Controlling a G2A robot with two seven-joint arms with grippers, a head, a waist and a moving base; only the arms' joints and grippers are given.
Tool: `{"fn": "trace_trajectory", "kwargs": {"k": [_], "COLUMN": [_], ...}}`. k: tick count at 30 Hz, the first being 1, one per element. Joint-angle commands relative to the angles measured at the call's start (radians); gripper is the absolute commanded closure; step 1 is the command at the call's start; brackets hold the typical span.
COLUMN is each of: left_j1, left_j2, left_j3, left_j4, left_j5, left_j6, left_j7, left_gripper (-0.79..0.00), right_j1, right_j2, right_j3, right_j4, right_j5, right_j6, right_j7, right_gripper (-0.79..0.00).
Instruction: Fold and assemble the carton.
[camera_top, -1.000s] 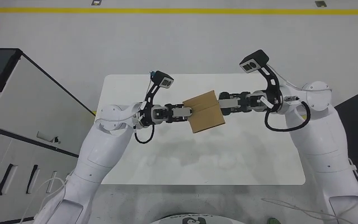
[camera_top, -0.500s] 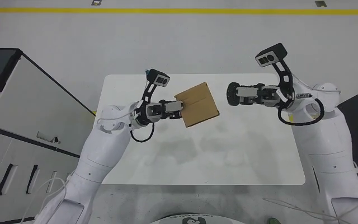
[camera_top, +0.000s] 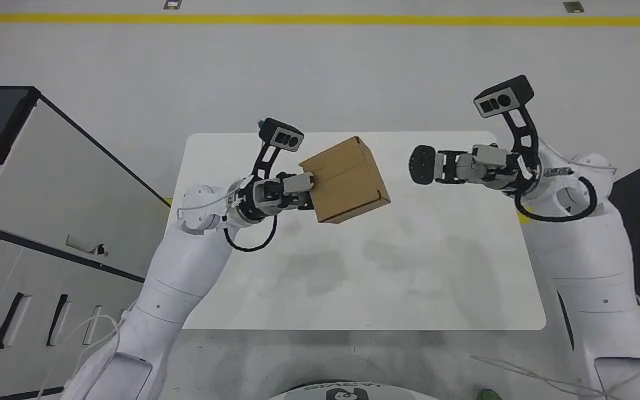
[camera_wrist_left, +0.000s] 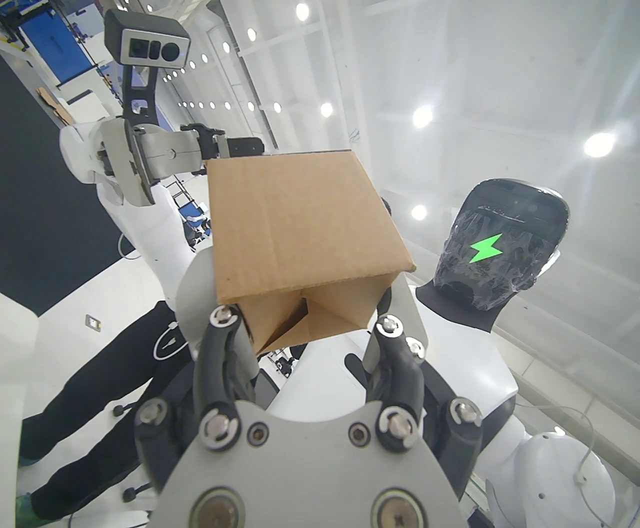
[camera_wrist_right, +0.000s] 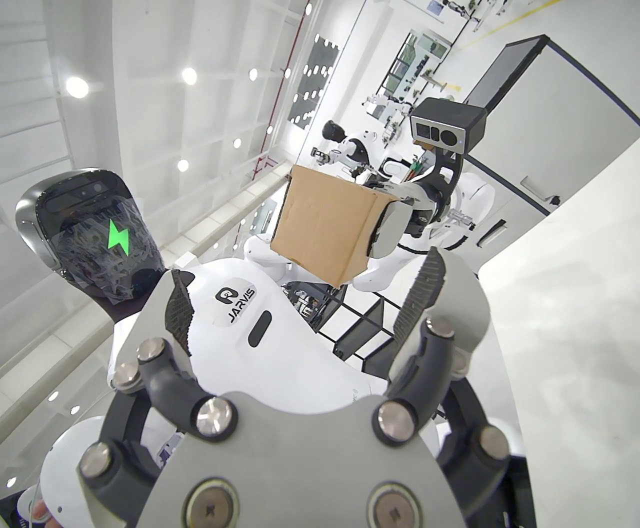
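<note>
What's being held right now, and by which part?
The left gripper holds the brown cardboard carton by its flapped end nearest the wrist, a finger on each side. The open right gripper holds nothing.

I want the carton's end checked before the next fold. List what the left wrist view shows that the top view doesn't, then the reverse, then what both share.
Left wrist view: the carton's near end, where the inner flaps fold inward and leave a gap, with the left gripper's fingers on either side. Top view: the white table under the carton, and the open space between the carton and the right gripper. Both: the left gripper holding the carton, the right gripper off it.
</note>
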Motion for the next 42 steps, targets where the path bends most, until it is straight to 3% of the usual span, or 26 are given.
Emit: {"fn": "trace_trajectory", "kwargs": {"k": [1,8,12,22,28,34,42], "left_j1": [0.017,0.036,0.024,0.03,0.054,0.035,0.016], "left_j2": [-0.002,-0.026,-0.04,-0.045,-0.059,-0.074,-0.087], "left_j3": [0.002,0.035,0.065,0.07,0.094,0.114,0.114], "left_j4": [-0.018,-0.007,0.02,0.014,-0.016,-0.002,0.023], "left_j5": [-0.026,-0.208,-0.221,-0.221,-0.262,-0.281,-0.268], "left_j6": [0.012,-0.002,-0.023,-0.021,-0.035,-0.04,-0.038], "left_j7": [0.039,0.103,0.124,0.154,0.163,0.124,0.107], "left_gripper": [0.0,0.0,0.0,0.0,0.0,0.0,0.0], "right_j1": [0.01,-0.011,-0.047,-0.048,-0.112,-0.125,-0.059], "right_j2": [0.005,0.019,0.033,0.033,0.013,-0.009,-0.038], "right_j3": [0.017,0.019,0.015,0.016,-0.017,-0.076,-0.162], "right_j4": [-0.057,-0.176,-0.203,-0.217,-0.177,-0.138,-0.094], "right_j5": [-0.17,-0.429,-0.525,-0.563,-0.674,-0.768,-0.854], "right_j6": [-0.122,-0.288,-0.404,-0.42,-0.648,-0.729,-0.763], "right_j7": [0.049,-0.098,-0.214,-0.231,-0.481,-0.658,-0.804], "right_gripper": [-0.785,-0.785,-0.785,-0.785,-0.785,-0.785,-0.785]}}
